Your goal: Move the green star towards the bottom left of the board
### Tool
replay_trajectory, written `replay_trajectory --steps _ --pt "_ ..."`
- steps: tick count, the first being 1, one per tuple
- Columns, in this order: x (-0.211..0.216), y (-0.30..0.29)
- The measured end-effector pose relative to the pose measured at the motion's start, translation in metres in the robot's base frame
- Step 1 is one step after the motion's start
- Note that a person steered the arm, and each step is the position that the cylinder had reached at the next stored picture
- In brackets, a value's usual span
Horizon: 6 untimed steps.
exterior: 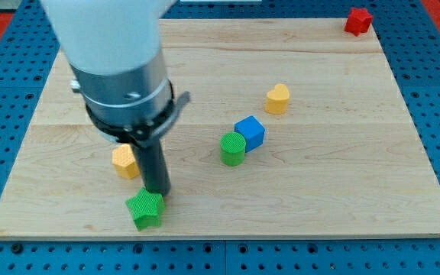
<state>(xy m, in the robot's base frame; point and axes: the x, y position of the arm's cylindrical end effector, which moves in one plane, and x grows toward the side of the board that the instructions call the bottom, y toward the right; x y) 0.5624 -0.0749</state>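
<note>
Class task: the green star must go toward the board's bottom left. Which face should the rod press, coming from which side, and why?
Press the green star's right-hand face, coming from the view's right. My tip now sits at its upper edge, where a push would drive it off the board's near edge.

A pale wooden board (pixel 319 191) lies on a blue perforated surface (pixel 434 84) with regular rows of holes; lighting is bright and even.
</note>
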Motion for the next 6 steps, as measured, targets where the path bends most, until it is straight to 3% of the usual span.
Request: replay_trajectory --steps 2,4,6 --pt "0.030 0.031" --pt "0.031 -0.062" --pt "0.031 -0.053"
